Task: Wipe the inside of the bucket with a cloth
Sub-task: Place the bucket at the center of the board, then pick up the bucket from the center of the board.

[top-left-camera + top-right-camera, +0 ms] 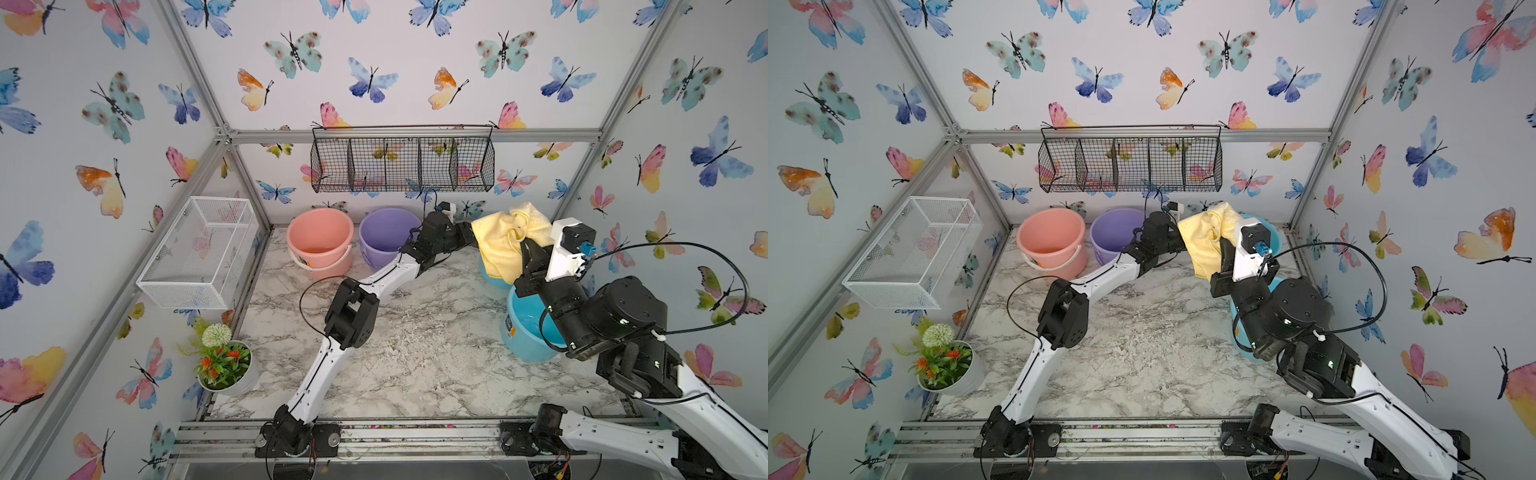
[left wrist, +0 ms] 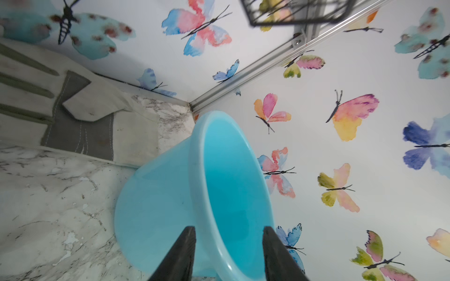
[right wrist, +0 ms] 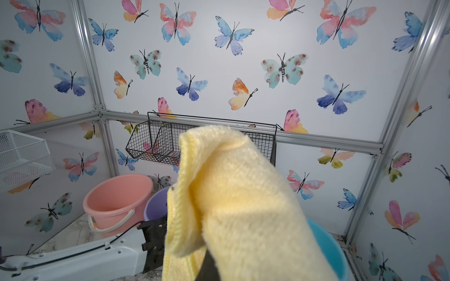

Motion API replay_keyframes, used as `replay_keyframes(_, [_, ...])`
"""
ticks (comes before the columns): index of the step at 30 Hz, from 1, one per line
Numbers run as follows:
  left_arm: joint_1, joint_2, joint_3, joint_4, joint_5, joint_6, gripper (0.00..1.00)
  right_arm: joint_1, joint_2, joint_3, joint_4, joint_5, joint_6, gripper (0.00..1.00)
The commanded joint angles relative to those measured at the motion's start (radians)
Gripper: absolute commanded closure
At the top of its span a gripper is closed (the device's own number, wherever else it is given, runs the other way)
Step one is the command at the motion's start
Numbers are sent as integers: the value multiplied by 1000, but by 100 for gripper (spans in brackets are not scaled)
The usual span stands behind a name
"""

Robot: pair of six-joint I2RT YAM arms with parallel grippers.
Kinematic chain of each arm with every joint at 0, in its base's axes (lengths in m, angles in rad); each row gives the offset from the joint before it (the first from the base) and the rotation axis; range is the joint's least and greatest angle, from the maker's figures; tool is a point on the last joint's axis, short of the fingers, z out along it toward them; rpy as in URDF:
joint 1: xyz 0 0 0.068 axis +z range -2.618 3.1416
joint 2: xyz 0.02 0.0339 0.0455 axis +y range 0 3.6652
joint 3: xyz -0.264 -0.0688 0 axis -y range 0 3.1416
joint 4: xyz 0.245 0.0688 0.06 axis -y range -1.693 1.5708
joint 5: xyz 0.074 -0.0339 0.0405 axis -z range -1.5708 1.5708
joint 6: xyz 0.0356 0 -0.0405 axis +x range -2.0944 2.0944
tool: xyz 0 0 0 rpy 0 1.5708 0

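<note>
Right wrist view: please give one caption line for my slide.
The yellow cloth held up, partly hiding a blue bucket; pink bucket and purple bucket stand by the back wall.

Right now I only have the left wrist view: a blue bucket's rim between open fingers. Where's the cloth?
Observer: The cloth hangs bunched from the right gripper, which is shut on it.
Operator: Is it inside the bucket?
Observer: It hangs high in front of the blue bucket that the left gripper points at, not inside it.
Operator: Any other bucket close by?
Observer: A second blue bucket stands nearer the arm bases, under the right arm.
</note>
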Motion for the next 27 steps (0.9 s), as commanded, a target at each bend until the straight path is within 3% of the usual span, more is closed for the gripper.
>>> replay_keyframes(1, [25,-178,-20,-75,-37,105,53,-5,-4,3,4,-3,21,98])
replay_keyframes(14, [132,-641,-399,-423,-150,353,54,-5,20,-104,-17,-14,118,98])
replay_keyframes(27, [248,-993,-838,-579,-269,397,56,-7,100,-204,-89,-41,307,98])
